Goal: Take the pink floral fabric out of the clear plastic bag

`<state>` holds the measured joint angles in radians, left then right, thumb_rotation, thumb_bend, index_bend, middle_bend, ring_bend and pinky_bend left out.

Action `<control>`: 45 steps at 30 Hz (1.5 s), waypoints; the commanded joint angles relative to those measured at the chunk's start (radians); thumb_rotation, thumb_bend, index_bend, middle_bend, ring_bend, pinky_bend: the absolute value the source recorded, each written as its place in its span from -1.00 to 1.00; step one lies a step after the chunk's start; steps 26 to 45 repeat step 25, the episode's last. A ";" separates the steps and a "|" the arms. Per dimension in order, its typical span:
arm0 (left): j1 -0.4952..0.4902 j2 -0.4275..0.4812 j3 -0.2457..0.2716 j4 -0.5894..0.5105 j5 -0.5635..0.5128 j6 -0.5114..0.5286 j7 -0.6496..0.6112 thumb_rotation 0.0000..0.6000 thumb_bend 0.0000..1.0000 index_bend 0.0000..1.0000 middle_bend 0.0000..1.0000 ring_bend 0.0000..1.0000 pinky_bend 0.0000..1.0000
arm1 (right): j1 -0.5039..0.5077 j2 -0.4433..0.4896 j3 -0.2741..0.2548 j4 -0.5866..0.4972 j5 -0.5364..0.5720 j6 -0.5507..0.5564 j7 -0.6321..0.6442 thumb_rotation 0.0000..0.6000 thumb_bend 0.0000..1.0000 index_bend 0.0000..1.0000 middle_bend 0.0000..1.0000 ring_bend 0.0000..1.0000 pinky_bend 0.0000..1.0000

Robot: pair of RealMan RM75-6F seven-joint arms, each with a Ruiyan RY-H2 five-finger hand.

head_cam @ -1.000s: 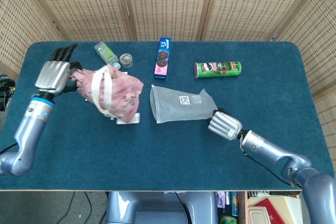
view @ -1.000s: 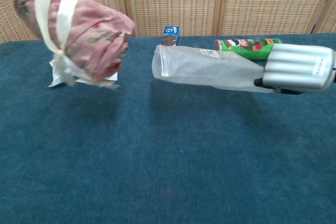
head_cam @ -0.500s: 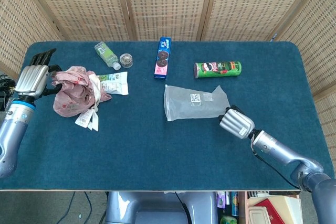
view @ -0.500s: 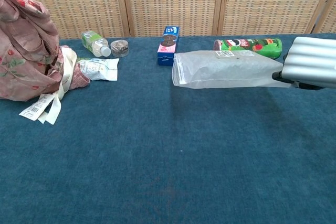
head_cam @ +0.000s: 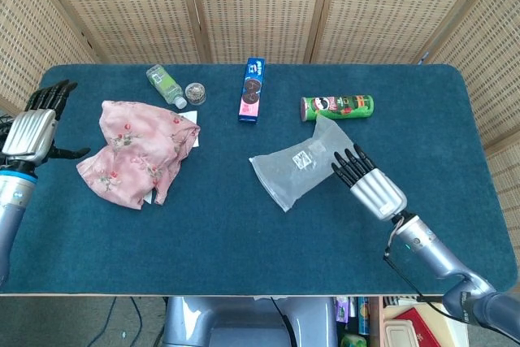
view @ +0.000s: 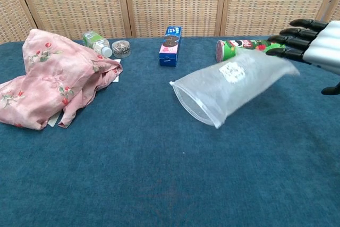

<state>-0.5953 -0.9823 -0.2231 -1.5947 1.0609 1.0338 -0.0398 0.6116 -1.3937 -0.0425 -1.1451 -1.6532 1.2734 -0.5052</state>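
The pink floral fabric (head_cam: 138,152) lies spread out on the blue table at the left, outside the bag; it also shows in the chest view (view: 53,81). My left hand (head_cam: 32,127) hovers just left of it, fingers apart and holding nothing. The clear plastic bag (head_cam: 305,164) is empty and lies at centre right, its open mouth toward the front left (view: 228,86). My right hand (head_cam: 370,180) is at the bag's closed end with straight, spread fingers (view: 313,43); their tips are at or just over the bag's edge.
Along the back stand a green bottle (head_cam: 165,84), a small round tin (head_cam: 195,93), a blue and pink cookie box (head_cam: 253,89) and a green chips can (head_cam: 337,106). A white packet (head_cam: 188,117) peeks out from under the fabric. Wicker screens close off the back.
My left hand let go of the fabric, which dropped and spread on the table. My right hand opened and released the bag, which swung round with its mouth toward the front.
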 commanded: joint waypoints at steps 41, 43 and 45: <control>0.482 -0.179 0.254 -0.145 0.383 0.611 0.152 1.00 -0.90 -1.00 -1.00 -1.00 -1.00 | -0.406 0.094 0.039 -0.405 0.071 0.421 0.338 1.00 -1.00 -1.00 -1.00 -1.00 -1.00; 0.482 -0.179 0.254 -0.145 0.383 0.611 0.152 1.00 -0.90 -1.00 -1.00 -1.00 -1.00 | -0.406 0.094 0.039 -0.405 0.071 0.421 0.338 1.00 -1.00 -1.00 -1.00 -1.00 -1.00; 0.482 -0.179 0.254 -0.145 0.383 0.611 0.152 1.00 -0.90 -1.00 -1.00 -1.00 -1.00 | -0.406 0.094 0.039 -0.405 0.071 0.421 0.338 1.00 -1.00 -1.00 -1.00 -1.00 -1.00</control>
